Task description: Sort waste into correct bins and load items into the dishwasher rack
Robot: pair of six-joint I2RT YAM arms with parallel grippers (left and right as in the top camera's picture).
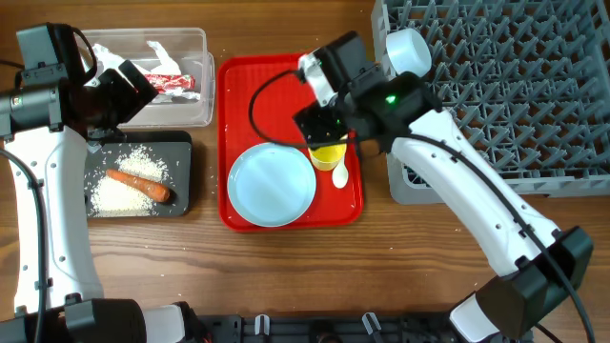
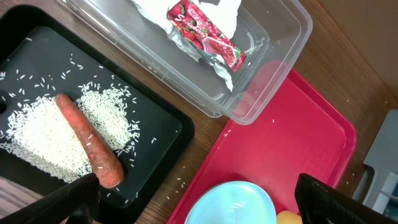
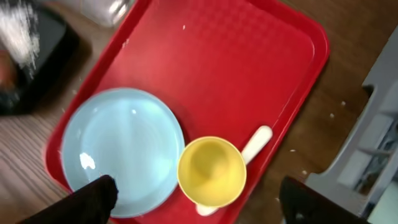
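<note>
My right gripper (image 1: pixel 329 131) is open and hovers well above the yellow cup (image 3: pixel 211 171), which stands on the red tray beside the pale blue plate (image 3: pixel 121 149) and over the white spoon (image 3: pixel 256 142). My left gripper (image 1: pixel 133 93) is open and empty above the edge between the clear tub (image 2: pixel 261 93) and the black tray (image 2: pixel 158 134). The tub holds the crumpled napkin (image 2: pixel 155 12) and the red-and-white wrapper (image 2: pixel 205 34). The black tray holds the carrot stick (image 2: pixel 87 140) and rice (image 2: pixel 37 140). One pale bowl (image 1: pixel 408 50) sits in the grey rack (image 1: pixel 515 86).
The red serving tray (image 1: pixel 286 86) lies in the middle, between the bins and the rack. Stray rice grains (image 2: pixel 180 180) lie on the wood next to the black tray. The right arm crosses the rack's front left corner (image 1: pixel 405 186).
</note>
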